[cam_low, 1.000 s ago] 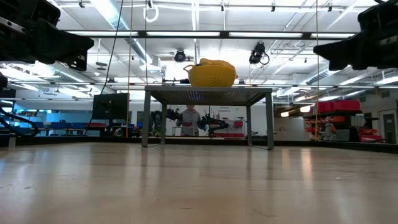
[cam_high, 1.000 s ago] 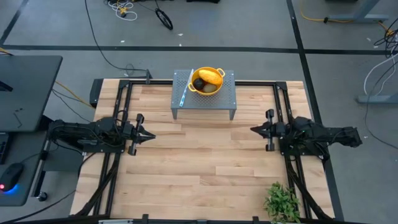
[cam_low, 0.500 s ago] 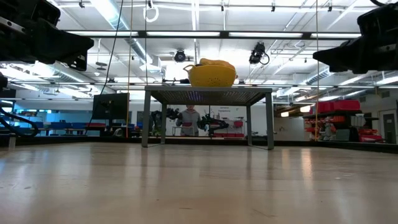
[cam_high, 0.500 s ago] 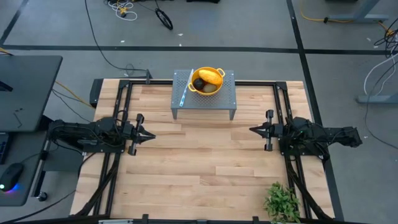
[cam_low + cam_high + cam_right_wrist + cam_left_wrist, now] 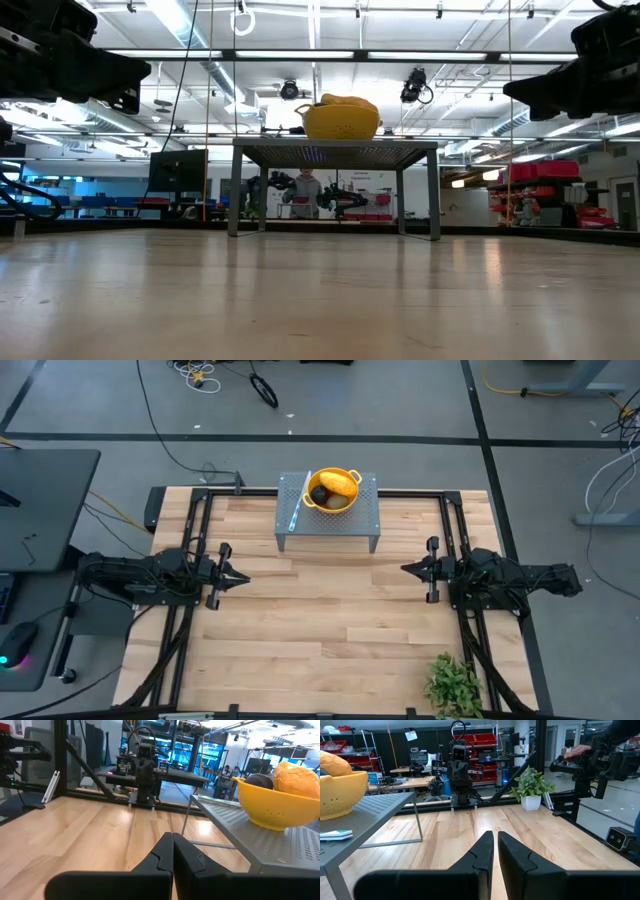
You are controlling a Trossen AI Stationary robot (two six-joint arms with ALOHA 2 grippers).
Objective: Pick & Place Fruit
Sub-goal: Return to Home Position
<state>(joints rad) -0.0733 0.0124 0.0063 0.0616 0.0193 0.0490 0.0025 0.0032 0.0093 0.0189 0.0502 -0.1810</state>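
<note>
A yellow bowl stands on a grey perforated metal stand at the table's far middle. In the bowl lie a yellow-orange oblong fruit and a dark round fruit; the right wrist view shows both, the oblong and the dark one. A third, pale round fruit lies there too. My left gripper hovers shut over the table's left side, pointing right. My right gripper hovers shut over the right side, pointing left. Both are nearer than the stand and well apart from it.
A slim silver knife lies on the stand left of the bowl. A leafy green plant stands at the table's near right corner. Bare wood lies between and in front of the grippers. A person shows far behind the table.
My right gripper has edged a little toward the table's left and dipped slightly, staying shut. The bowl and fruit have kept still.
</note>
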